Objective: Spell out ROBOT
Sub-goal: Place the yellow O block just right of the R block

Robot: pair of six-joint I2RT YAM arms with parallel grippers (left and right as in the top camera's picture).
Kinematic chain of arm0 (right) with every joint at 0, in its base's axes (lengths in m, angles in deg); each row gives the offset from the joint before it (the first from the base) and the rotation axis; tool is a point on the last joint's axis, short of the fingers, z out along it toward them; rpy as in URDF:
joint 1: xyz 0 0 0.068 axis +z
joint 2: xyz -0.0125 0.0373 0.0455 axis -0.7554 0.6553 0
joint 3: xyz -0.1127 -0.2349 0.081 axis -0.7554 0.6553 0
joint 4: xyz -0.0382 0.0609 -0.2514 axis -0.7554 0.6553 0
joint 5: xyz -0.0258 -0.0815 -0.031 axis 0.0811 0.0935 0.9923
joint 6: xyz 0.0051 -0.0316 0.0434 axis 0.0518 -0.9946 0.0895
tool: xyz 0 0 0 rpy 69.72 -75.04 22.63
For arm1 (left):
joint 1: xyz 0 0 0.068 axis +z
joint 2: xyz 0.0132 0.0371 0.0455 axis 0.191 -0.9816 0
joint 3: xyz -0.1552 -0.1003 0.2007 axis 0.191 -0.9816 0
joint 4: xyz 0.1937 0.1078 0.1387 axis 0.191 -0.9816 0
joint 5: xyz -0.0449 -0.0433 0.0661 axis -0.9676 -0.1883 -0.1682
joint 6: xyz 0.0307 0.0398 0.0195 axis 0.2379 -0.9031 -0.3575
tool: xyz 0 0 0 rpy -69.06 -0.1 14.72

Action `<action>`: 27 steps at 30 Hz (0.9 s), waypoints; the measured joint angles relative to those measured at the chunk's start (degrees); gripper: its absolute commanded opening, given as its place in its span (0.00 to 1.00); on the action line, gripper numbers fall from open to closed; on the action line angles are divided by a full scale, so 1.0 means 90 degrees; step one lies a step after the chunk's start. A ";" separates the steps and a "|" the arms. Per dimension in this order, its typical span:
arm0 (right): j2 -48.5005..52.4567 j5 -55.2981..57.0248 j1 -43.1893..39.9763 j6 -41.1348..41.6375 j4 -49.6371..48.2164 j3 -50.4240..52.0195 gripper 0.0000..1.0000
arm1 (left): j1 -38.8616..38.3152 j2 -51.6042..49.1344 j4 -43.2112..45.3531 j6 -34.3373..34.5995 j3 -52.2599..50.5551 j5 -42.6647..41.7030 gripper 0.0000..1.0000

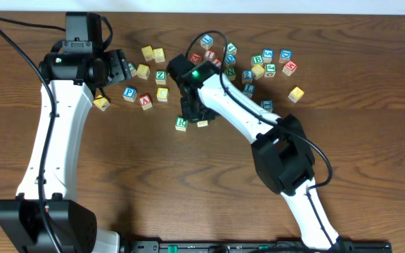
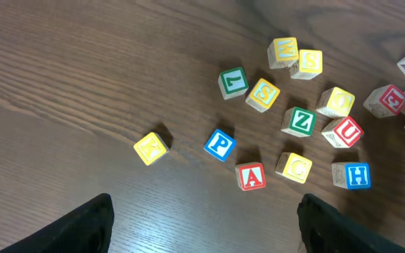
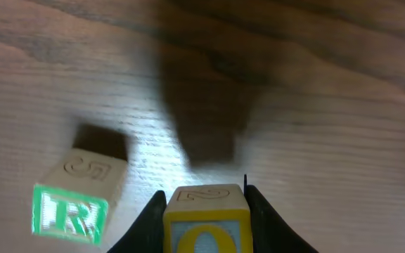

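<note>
table: dark grained wood, low sheen | O block: pale matt wood, painted face

Two blocks are counted at the right gripper: one O block between its fingers, one R block to its left.

Soft, even light is falling from above on the brown bench, and the overhead view is rendering it sharply, with faint shadows lying under the arms. In the left wrist view the blocks are casting short, soft shadows, while the fingers of the left pincer are showing as dark, unfocused shapes in the bottom corners. In the right wrist view glare is washing the wood pale, a broad blurred shadow is darkening the upper middle, and the R block and O block are looking soft.
</note>
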 measured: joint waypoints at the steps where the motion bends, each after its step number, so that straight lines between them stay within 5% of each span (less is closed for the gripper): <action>1: 0.0000 -0.0010 0.0051 0.0112 -0.0270 0.0170 0.19 | 0.0000 0.0000 0.0000 0.0000 0.0000 0.0005 0.82; 11: 0.0000 -0.0100 0.0148 0.0580 -0.0719 0.0461 0.46 | 0.0000 0.0000 0.0000 0.0000 0.0000 0.0092 0.83; 23: 0.0000 -0.0294 0.0182 0.0583 -0.0612 0.0461 0.47 | 0.0000 0.0000 0.0000 0.0000 0.0000 0.0092 0.82; 27: 0.0000 -0.0051 0.0182 0.0590 -0.0770 0.0466 0.67 | 0.0000 0.0000 0.0000 0.0000 0.0000 0.0092 0.83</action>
